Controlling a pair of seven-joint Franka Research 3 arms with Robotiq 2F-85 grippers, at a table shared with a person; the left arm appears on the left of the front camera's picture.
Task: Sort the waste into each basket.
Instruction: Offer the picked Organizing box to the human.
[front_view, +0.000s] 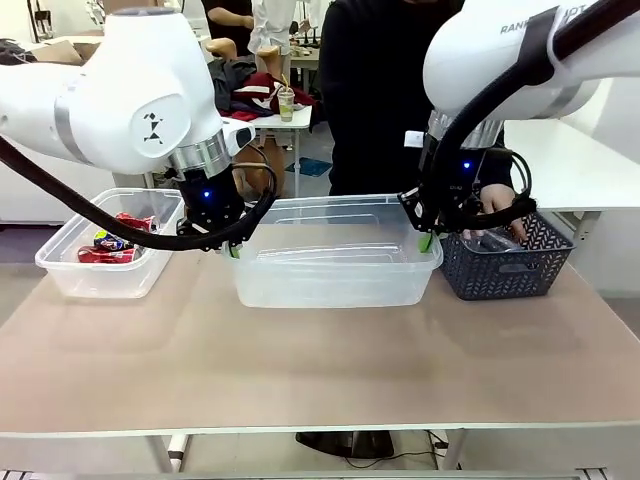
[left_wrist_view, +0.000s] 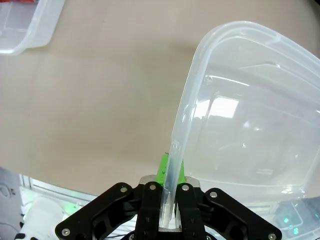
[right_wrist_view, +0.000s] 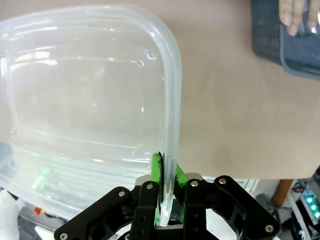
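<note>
We see a tan table (front_view: 300, 370) spread across the near scene. On its far right part stands a dark lattice basket (front_view: 500, 275), upright. Beyond the table's far edge, near the middle, a person in a black top (front_view: 375, 100) faces us. Farther off to the left of the person, a white table (front_view: 292, 121) bears a cup (front_view: 287, 104) with a straw and a heap of red and dark clothes (front_view: 250, 98). Another white table (front_view: 565, 160) lies at far right. We cannot make out the blue thing (front_view: 315, 167) on the floor.
</note>
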